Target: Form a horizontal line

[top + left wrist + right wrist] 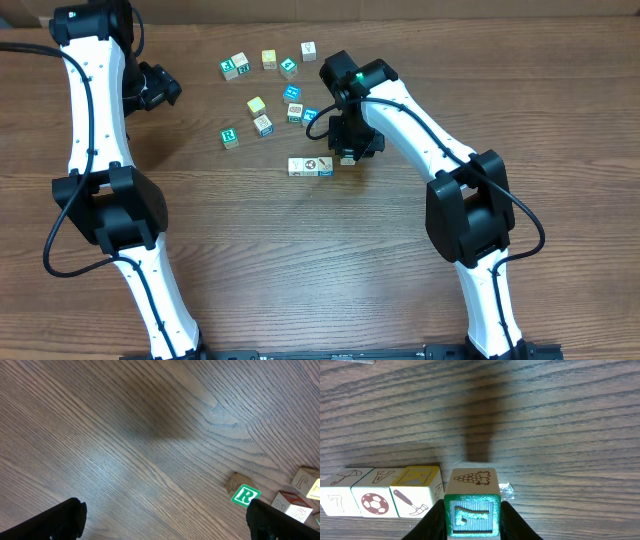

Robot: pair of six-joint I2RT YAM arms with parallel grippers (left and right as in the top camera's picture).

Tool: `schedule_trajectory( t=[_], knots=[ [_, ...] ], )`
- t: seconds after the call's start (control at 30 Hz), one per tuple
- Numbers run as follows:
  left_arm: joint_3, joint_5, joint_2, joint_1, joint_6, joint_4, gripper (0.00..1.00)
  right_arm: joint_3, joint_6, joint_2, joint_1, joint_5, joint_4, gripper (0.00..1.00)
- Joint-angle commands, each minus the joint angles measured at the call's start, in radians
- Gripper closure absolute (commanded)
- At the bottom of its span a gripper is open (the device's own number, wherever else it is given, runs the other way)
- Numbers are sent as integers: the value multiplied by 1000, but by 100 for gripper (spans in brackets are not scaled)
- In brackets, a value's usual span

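Green-faced cube point(471, 516) sits clamped in the right pincer point(348, 150), just beside the right end of the line point(308, 166), a sliver apart. The line lies mid-surface point(300, 270), long axis parallel to the near edge. The right arm is nearer. The left pincer point(165, 522) gapes empty towards the far left corner.

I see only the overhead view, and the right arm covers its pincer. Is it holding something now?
Observer: Yes. The right wrist view shows the right pincer shut on a small wooden cube with a green front face and grapes on top.
Operator: Where exactly?
Observer: Directly beside the hammer cube, at the end of the row of three white wooden picture cubes; whether they touch, I cannot tell.
Operator: And the other arm?
Observer: The left pincer is open over bare wooden table.
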Motion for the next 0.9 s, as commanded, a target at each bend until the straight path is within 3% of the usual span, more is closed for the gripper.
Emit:
schedule_trajectory(
  t=[0.0, 0.87],
  knots=[
    [-2, -2, -6, -7, -3, -2, 0, -5, 5, -44, 4, 18, 4, 73],
    [-2, -2, -6, -7, -3, -2, 0, -6, 5, 2, 4, 19, 5, 73]
  ],
)
